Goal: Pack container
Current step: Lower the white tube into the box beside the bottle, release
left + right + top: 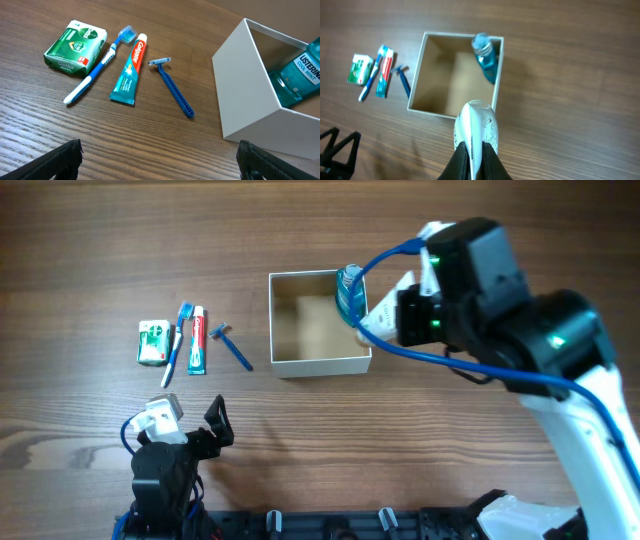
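Two grippers we see: the left gripper [160,152] spread wide, the right gripper [475,120] pinched closed on a white item above the container [320,366], mid-table, with a mouthwash bottle [350,292] inside.

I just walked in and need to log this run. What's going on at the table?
The right arm is packing toiletries into the container. A mouthwash bottle leans inside it against the right wall. The right gripper hangs above that side, and its fingers are shut on a white item. The soap box, toothbrush, toothpaste and razor lie on the table left of the container. The left gripper sits open near the front edge.
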`<action>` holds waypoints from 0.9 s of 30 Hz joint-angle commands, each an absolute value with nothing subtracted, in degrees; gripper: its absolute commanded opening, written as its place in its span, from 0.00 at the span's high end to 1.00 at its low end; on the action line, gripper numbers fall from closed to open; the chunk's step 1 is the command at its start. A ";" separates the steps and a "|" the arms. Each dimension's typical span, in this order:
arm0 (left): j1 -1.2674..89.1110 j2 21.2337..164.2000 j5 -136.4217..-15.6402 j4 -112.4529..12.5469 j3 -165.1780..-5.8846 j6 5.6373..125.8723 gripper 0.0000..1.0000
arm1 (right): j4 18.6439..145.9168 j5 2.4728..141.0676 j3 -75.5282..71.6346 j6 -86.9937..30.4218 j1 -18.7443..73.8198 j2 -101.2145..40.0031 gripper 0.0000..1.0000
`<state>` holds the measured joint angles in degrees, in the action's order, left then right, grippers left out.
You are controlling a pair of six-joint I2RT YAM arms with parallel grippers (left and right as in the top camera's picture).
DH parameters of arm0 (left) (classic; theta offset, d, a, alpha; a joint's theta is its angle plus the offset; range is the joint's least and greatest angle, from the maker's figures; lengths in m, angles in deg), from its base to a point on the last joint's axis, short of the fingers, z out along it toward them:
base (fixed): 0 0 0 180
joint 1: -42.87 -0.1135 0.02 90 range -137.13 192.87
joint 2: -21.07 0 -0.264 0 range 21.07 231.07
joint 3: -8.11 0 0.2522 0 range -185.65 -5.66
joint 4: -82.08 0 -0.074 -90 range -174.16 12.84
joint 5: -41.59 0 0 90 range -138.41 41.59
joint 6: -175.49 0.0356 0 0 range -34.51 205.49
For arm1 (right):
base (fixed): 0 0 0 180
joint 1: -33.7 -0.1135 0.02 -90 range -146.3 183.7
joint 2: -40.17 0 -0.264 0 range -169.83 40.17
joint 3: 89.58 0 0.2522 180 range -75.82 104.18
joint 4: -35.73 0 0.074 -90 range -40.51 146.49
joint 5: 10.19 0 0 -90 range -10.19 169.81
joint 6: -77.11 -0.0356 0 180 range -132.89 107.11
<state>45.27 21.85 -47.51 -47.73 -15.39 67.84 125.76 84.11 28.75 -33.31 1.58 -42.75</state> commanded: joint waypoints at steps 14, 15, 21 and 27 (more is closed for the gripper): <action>44.83 21.23 -48.60 -47.49 -14.58 68.76 0.00 | 120.04 89.05 30.22 -33.86 -0.82 -62.42 0.96; 44.83 21.23 -48.60 -47.49 -14.58 68.76 0.00 | 120.02 89.05 30.22 -33.84 -0.82 -63.18 0.96; 44.83 21.23 -48.60 -47.49 -14.58 68.76 0.00 | 118.79 89.00 30.19 -33.84 -0.45 -67.38 0.96; 44.83 21.23 -48.60 -47.49 -14.58 68.76 0.00 | 118.14 86.45 30.19 -33.99 0.58 -69.78 0.96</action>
<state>45.27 21.85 -47.51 -47.73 -15.39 67.84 118.77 87.37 28.73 -33.86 -0.34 -68.65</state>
